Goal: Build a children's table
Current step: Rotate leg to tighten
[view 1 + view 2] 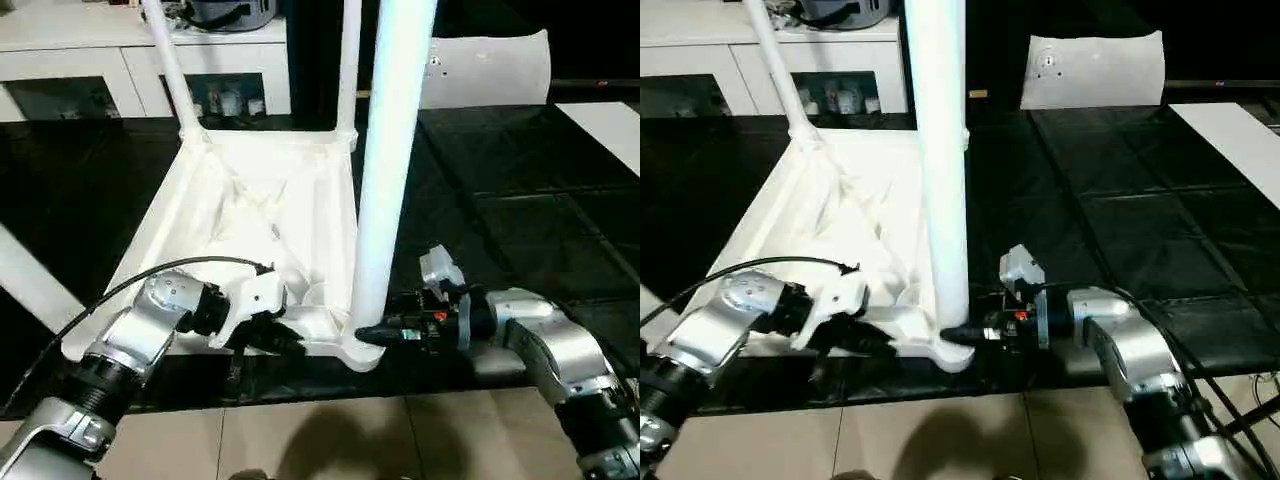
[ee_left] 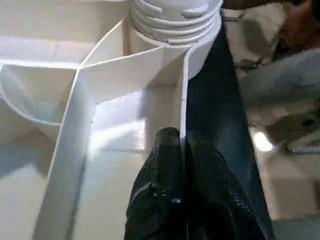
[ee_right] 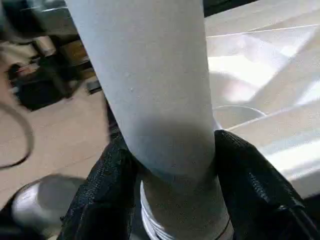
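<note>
The children's table lies upside down on the black work table, and its white ribbed tabletop (image 1: 250, 210) faces up. Two white legs (image 1: 170, 60) (image 1: 348, 60) stand in the far corner sockets. A third leg (image 1: 390, 180) stands upright in the near right socket (image 2: 175, 20). My right gripper (image 1: 372, 335) is shut on this leg just above its threaded base, with one finger (image 3: 107, 185) on each side of the tube. My left gripper (image 1: 290, 345) is shut on the tabletop's thin near rim (image 2: 182, 100), close to that socket.
The tabletop's near edge lies at the front edge of the black work table (image 1: 520, 210), with tiled floor (image 1: 330, 440) below. A white cabinet (image 1: 100, 60) stands behind. A white panel (image 1: 490, 65) and a white sheet (image 1: 610, 120) sit at the far right.
</note>
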Tool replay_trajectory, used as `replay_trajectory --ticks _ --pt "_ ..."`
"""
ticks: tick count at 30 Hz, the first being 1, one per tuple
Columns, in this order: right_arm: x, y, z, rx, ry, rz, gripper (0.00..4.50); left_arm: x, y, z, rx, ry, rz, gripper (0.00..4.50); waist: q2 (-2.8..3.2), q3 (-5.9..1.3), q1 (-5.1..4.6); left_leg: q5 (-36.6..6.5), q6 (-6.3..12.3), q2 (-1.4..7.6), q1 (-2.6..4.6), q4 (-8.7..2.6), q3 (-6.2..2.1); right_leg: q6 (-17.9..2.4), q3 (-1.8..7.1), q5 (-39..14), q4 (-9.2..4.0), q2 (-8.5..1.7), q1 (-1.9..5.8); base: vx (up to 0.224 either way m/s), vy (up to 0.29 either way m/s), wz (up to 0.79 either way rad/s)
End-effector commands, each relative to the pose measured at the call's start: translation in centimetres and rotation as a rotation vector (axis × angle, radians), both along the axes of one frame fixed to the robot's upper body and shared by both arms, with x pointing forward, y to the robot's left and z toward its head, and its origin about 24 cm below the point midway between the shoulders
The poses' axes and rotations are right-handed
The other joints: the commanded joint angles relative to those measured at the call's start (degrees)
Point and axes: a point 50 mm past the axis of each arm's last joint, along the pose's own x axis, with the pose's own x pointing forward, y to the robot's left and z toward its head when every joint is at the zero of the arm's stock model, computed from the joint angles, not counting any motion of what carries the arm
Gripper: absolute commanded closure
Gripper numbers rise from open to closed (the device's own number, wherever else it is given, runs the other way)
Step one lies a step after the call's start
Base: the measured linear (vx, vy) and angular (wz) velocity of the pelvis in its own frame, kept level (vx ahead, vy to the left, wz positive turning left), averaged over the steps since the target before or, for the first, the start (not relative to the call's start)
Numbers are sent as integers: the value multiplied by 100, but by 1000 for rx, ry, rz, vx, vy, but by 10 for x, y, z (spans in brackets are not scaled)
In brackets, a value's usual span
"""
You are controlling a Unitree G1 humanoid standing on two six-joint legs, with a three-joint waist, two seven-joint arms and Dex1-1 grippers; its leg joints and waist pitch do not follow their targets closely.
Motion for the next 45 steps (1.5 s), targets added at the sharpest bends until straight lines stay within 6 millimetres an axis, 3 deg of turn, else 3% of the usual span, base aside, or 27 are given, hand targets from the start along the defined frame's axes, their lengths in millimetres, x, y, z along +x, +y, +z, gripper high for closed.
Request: replay_trajectory --ticks 1,3,5,7,11,14,16,18,19,22,23,25,30,32,33,35,39,45 --pt "9 22 2 11 -55 -110 250 12 -18 4 -62 -17 124 450 -13 -285 -83 -1313 105 270 16 -440 -109 -484 286 -2983 -544 -399 285 0 0 0" --pt "18 30 -2 -32 -60 -235 250 19 -26 6 -74 -40 196 450 -28 -284 -155 -1380 41 230 -4 -437 -139 -258 240 -3325 -591 -398 310 0 0 0" --pt "24 36 -4 -43 -55 -317 252 26 -31 7 -76 -60 260 450 -6 -301 -249 -1415 16 216 -20 -434 -171 -160 210 -3345 -601 -392 319 0 0 0" --pt "31 42 -5 -67 -48 -405 253 33 -36 8 -79 -80 330 450 -18 -309 -382 -1407 76 190 -29 -410 -160 -212 211 -3212 -611 -371 304 0 0 0" --pt "47 60 -9 -107 -10 -601 254 47 -53 14 -103 -132 488 450 -6 -330 -454 -1183 149 165 -50 -385 -146 -309 211 -3012 -597 -353 300 0 0 0" --pt "48 71 -8 -91 -24 -610 254 48 -60 15 -100 -144 496 450 9 -372 -424 -910 271 211 -65 -394 -144 -458 262 -2419 -527 -367 313 0 0 0" --pt "46 73 -4 -43 -58 -604 198 47 -62 14 -89 -154 469 450 3 -410 -413 -605 380 241 -107 -384 -149 -674 288 -1733 -414 -373 350 0 0 0" --pt "45 71 -1 -10 -75 -609 182 45 -60 13 -81 -153 449 450 23 -402 -401 -482 474 258 -106 -381 -139 -883 302 -1326 -365 -377 345 0 0 0" --pt "44 69 0 0 -83 -604 182 45 -58 12 -76 -152 441 450 21 -387 -394 -599 497 253 -94 -389 -125 -961 306 -1337 -374 -382 354 0 0 0" --pt "40 58 2 26 -120 -588 145 41 -50 8 -53 -151 399 450 28 -370 -369 -796 468 261 -71 -407 -123 -882 312 -1631 -414 -392 352 0 0 0" --pt "39 54 2 31 -126 -585 135 40 -49 7 -47 -149 390 450 61 -362 -366 -865 442 269 -70 -414 -127 -876 317 -1686 -412 -392 349 0 0 0" --pt "36 43 4 49 -153 -553 125 37 -43 5 -36 -142 345 450 42 -359 -355 -958 427 277 -58 -421 -124 -860 317 -1720 -424 -387 349 0 0 0" --pt "21 14 11 31 -228 -318 78 16 -33 1 -36 -120 79 450 44 -350 -313 -1008 522 296 -68 -424 -121 -912 340 -1622 -407 -398 355 0 0 0" --pt "19 9 13 30 -221 -268 56 11 -31 -1 -20 -102 15 450 -3 -341 -292 -1022 537 302 -59 -432 -119 -916 338 -1749 -419 -398 348 0 0 0" --pt "18 7 14 27 -217 -242 51 8 -30 -2 -18 -91 -18 450 25 -340 -260 -1034 522 311 -39 -430 -117 -910 344 -1852 -420 -408 332 0 0 0" --pt "15 2 15 10 -183 -159 21 4 -29 -1 -23 -66 -86 450 14 -330 -217 -1054 496 325 -29 -438 -116 -894 344 -1932 -429 -403 324 0 0 0" --pt "10 0 18 8 -143 -53 13 0 -26 0 -7 -47 -157 450 12 -344 -51 -1012 432 348 -12 -438 -101 -908 360 -1855 -395 -417 312 0 0 0" --pt "6 1 21 32 -76 117 52 -3 -17 3 43 -33 -287 450 2 -349 26 -946 413 349 -27 -438 -104 -864 355 -1919 -389 -421 316 0 0 0"
